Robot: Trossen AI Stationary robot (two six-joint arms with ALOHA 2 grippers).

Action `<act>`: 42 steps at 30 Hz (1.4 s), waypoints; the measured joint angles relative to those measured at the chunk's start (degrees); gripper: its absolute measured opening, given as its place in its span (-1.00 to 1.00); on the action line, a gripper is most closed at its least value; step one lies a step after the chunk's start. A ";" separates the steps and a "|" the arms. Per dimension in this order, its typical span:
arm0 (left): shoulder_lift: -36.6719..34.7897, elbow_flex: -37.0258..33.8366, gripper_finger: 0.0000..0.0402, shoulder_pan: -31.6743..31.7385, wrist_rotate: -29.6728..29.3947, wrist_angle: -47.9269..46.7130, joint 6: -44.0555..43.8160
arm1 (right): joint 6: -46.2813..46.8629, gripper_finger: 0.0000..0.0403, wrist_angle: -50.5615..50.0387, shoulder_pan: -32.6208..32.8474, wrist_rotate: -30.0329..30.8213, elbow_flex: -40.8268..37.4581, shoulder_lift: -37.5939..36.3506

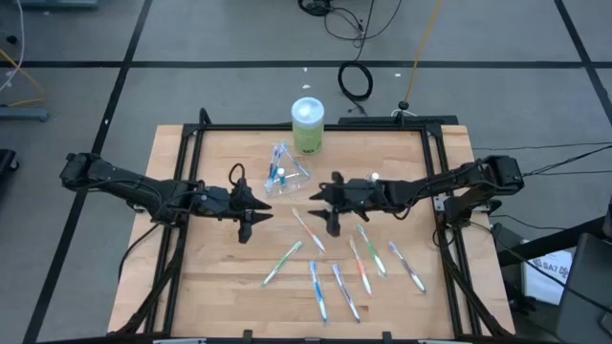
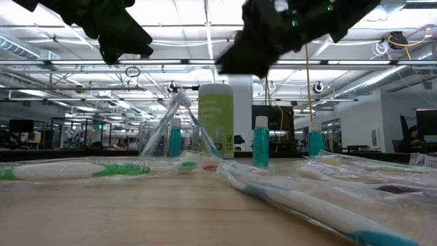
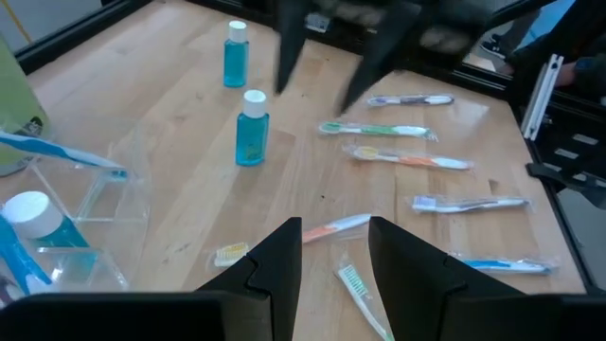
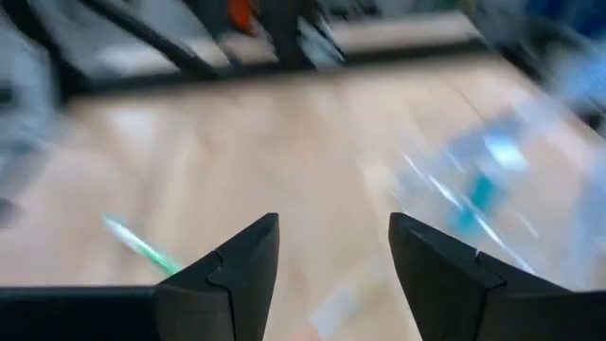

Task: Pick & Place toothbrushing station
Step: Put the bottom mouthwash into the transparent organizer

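Note:
The clear plastic cup (image 1: pixel 285 174) stands at the table's far middle, with toothbrushes and a blue white-capped tube (image 3: pixel 36 220) in it. Two more tubes (image 3: pixel 252 128) (image 3: pixel 235 54) stand upright on the wood. Several wrapped toothbrushes (image 1: pixel 346 291) lie flat across the near half of the table. My left gripper (image 1: pixel 260 212) hovers open just left of centre, above bare wood. My right gripper (image 1: pixel 314 198) hovers open just right of centre, facing the left one. Both are above the table and hold nothing.
A green cylindrical container with a pale lid (image 1: pixel 308 124) stands behind the cup, near the far edge. A black frame (image 1: pixel 428 143) runs around the tabletop. Bare wood lies at the near left (image 1: pixel 210 287).

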 joint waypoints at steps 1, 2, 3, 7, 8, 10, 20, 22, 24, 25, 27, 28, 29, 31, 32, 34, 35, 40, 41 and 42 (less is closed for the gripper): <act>0.02 0.00 -0.35 0.00 -0.02 0.06 0.11 | 0.61 -0.03 -3.12 -0.13 2.09 -0.03 -0.72; 0.00 0.00 -0.35 0.00 -0.02 0.07 0.15 | 1.37 -0.03 -5.89 -0.36 3.57 -0.16 -1.79; 0.01 0.00 -0.35 0.00 -0.02 0.02 0.15 | 1.98 -0.03 -7.13 -0.68 4.35 -0.16 -2.87; 0.02 0.00 -0.35 0.01 -0.03 0.04 0.33 | 0.02 -0.03 -11.24 -1.52 4.66 0.00 -7.15; 0.02 0.00 -0.35 0.09 -0.05 0.02 0.47 | -0.52 -0.03 -12.11 -1.71 5.45 -0.02 -7.68; 0.02 0.00 -0.35 0.11 -0.07 -0.02 0.87 | -0.70 -0.03 -14.45 -1.82 7.28 0.02 -8.46; 0.00 0.00 -0.35 0.11 -1.97 -0.31 2.30 | -0.41 -0.03 -17.29 -2.03 9.00 -5.90 -8.91; 0.00 0.00 -0.35 0.11 -1.97 -0.64 2.45 | 0.52 -0.03 -14.33 -2.26 9.04 -7.69 -8.93; 0.02 0.00 -0.35 0.11 -1.97 -0.68 2.45 | 0.20 -0.03 -11.45 -2.73 9.01 -9.55 -8.93; 0.00 0.00 -0.35 0.11 -1.97 -0.72 2.43 | 0.26 -0.03 -9.90 -2.99 8.92 -10.51 -8.93; 0.00 0.00 -0.35 0.11 -1.97 -0.74 2.43 | 0.88 -0.03 -7.22 -3.50 8.96 -12.40 -8.93; 0.01 0.00 -0.35 0.11 -1.97 -0.74 2.43 | 1.08 -0.03 -6.26 -3.77 8.98 -13.16 -8.93; 0.00 0.00 -0.35 0.11 -1.97 -0.74 2.43 | 1.13 -0.03 -4.80 -3.93 8.97 -14.00 -8.93; 0.01 0.00 -0.35 0.11 -1.97 -0.74 2.43 | 1.08 -0.03 -1.20 -4.14 8.53 -15.61 -8.93; 0.00 0.00 -0.35 0.11 -1.97 -0.74 2.43 | 0.77 -0.03 0.68 -4.14 8.41 -16.29 -8.93; 0.00 0.00 -0.35 0.15 -1.97 -0.74 2.41 | -0.35 -0.03 3.06 -4.14 7.28 -17.47 -8.91; 0.02 0.00 -0.35 0.15 -1.97 -0.74 2.43 | -0.62 -0.03 3.59 -4.14 7.23 -17.93 -8.61; 0.02 0.00 -0.35 0.15 -1.99 -0.76 2.85 | 1.15 -0.03 7.41 -4.16 7.14 -20.18 -6.99; 0.02 0.00 -0.35 0.15 -1.97 -0.76 3.22 | 1.15 -0.03 8.48 -4.16 7.10 -20.17 -6.57; 0.00 0.00 -0.35 0.15 -1.97 -0.76 3.49 | 1.15 -0.03 8.79 -4.16 7.06 -20.22 -6.22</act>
